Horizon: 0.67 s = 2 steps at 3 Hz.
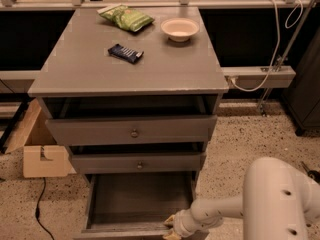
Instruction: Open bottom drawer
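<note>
The grey cabinet (pixel 90 74) has three drawers. The bottom drawer (pixel 140 198) is pulled well out, its empty inside shows and its slim front panel (pixel 120 231) lies at the frame's lower edge. Its knob is out of view. My gripper (pixel 170 227) is at the right end of that front panel, on the end of my white arm (pixel 280 199), which comes in from the lower right. The top drawer (pixel 100 132) and the middle drawer (pixel 110 164) stand slightly ajar above it.
On the cabinet top lie a green snack bag (pixel 126 18), a white bowl (pixel 179 29) and a dark snack bar (pixel 125 53). A cardboard box (pixel 42 154) sits on the floor to the left, with a black cable (pixel 39 215) near it. A dark unit (pixel 305 94) stands at the right.
</note>
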Tool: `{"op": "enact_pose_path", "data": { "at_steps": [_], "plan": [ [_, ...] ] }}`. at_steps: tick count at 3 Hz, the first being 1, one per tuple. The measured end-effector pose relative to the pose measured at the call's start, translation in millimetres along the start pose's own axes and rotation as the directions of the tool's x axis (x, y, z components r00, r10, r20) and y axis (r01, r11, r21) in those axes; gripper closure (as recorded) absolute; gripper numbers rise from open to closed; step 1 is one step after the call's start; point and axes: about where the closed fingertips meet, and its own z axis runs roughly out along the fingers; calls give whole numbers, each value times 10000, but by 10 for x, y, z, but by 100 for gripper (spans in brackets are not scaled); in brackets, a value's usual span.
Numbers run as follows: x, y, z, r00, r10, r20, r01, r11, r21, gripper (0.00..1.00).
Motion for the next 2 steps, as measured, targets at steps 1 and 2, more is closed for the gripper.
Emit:
{"op": "enact_pose_path", "data": {
  "at_steps": [1, 2],
  "plan": [
    [-14, -36, -624, 9994, 13, 353, -42, 9966, 827, 4],
    [-116, -39, -1396, 9959, -221, 872, 60, 9835, 1809, 0]
  ]
}}
